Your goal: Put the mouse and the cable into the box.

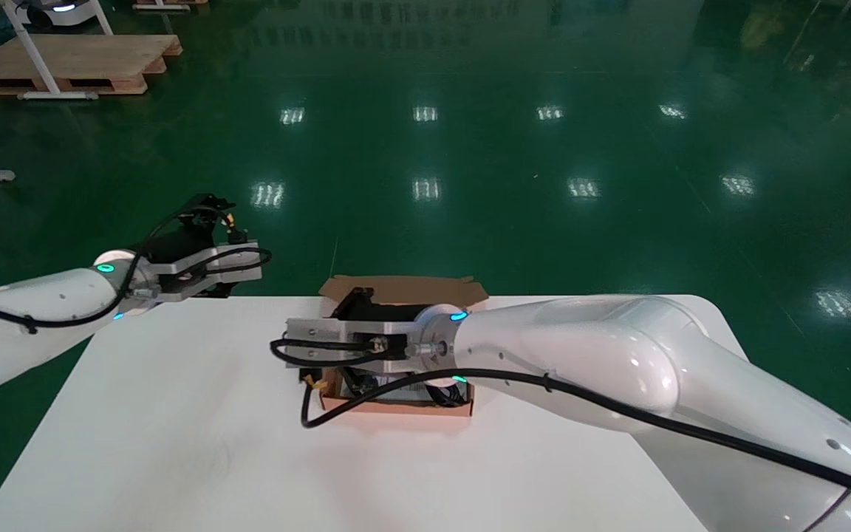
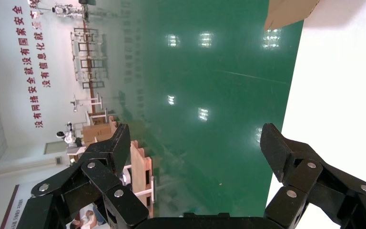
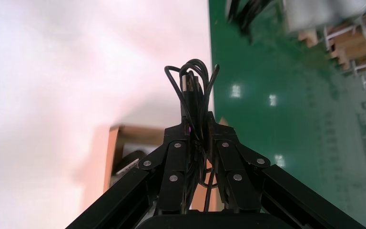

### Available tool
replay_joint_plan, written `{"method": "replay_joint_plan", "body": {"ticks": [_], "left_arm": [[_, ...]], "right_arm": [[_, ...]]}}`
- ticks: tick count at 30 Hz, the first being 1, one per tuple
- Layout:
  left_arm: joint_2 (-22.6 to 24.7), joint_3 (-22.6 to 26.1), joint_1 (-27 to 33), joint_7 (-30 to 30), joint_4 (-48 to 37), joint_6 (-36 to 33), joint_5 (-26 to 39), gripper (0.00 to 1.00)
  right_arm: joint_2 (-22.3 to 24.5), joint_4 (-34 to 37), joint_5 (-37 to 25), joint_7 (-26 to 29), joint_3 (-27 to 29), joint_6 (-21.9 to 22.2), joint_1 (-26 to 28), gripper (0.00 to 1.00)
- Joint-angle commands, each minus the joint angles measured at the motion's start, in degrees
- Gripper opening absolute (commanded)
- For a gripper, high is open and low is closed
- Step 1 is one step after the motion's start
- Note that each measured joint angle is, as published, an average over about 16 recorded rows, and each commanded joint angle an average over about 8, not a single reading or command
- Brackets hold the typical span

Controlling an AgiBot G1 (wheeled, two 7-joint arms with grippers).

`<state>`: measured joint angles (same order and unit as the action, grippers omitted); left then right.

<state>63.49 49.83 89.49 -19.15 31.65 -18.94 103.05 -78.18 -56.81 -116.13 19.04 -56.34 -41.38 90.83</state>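
Right gripper (image 3: 198,121) is over the open brown cardboard box (image 1: 403,287), which sits at the middle of the far edge of the white desk (image 1: 174,436). Its fingers (image 3: 175,151) are clamped tight on the bundled black cable (image 3: 190,78), with the loops sticking out past the tips. The box shows just behind them in the right wrist view. Left gripper (image 2: 196,140) hangs at the desk's far left corner, fingers spread wide apart.

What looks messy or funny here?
Nothing is spilled or broken. The only untidy thing is the cable, a bunched coil pinched in the right gripper over the box, its loops poking out beyond it. The left gripper hangs open by the table's far edge.
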Motion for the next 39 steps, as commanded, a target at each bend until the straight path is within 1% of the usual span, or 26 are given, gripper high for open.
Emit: {"method": "replay_joint_plan", "body": {"ticks": [1,3,4,5,8,11,12,13,39], "left_arm": [[-0.2,0.3,-0.1,1.3,0.6,0.0,0.9,1.00],[-0.4,0.5,-0.2,2.6,1.2,-0.1,1.9,1.00],[-0.5,0.6,-0.2,3.0,1.4,-0.1,2.2,1.00],[-0.6,0.6,-0.2,3.6,1.6,-0.1,2.6,1.00],[-0.8,0.8,-0.3,4.7,2.2,-0.1,3.6,1.00],[-0.9,0.9,-0.3,5.1,2.4,-0.1,4.0,1.00],[-1.0,0.9,-0.3,5.2,2.5,-0.1,4.2,1.00],[-1.0,0.9,-0.3,5.2,2.5,-0.1,4.2,1.00],[-0.8,0.8,-0.3,4.5,2.1,-0.2,3.4,1.00]], "right_arm": [[0.0,1.6,-0.4,1.5,-2.3,1.5,0.2,0.00],[-0.1,4.2,-0.7,3.6,-3.7,3.7,0.4,0.01],[-0.1,5.1,-0.7,4.5,-4.1,4.6,0.5,0.06],[-0.1,6.1,-0.6,5.3,-4.6,5.5,0.6,0.16],[-0.3,7.8,-0.3,6.7,-6.0,7.5,0.8,0.54],[-0.4,8.4,-0.2,6.9,-6.8,8.2,0.8,0.91],[-0.4,8.5,-0.2,6.9,-7.0,8.5,0.8,0.98],[-0.4,8.5,-0.2,6.9,-7.0,8.5,0.9,1.00],[0.3,6.9,-0.1,6.7,-5.7,7.2,0.8,1.00]]}}
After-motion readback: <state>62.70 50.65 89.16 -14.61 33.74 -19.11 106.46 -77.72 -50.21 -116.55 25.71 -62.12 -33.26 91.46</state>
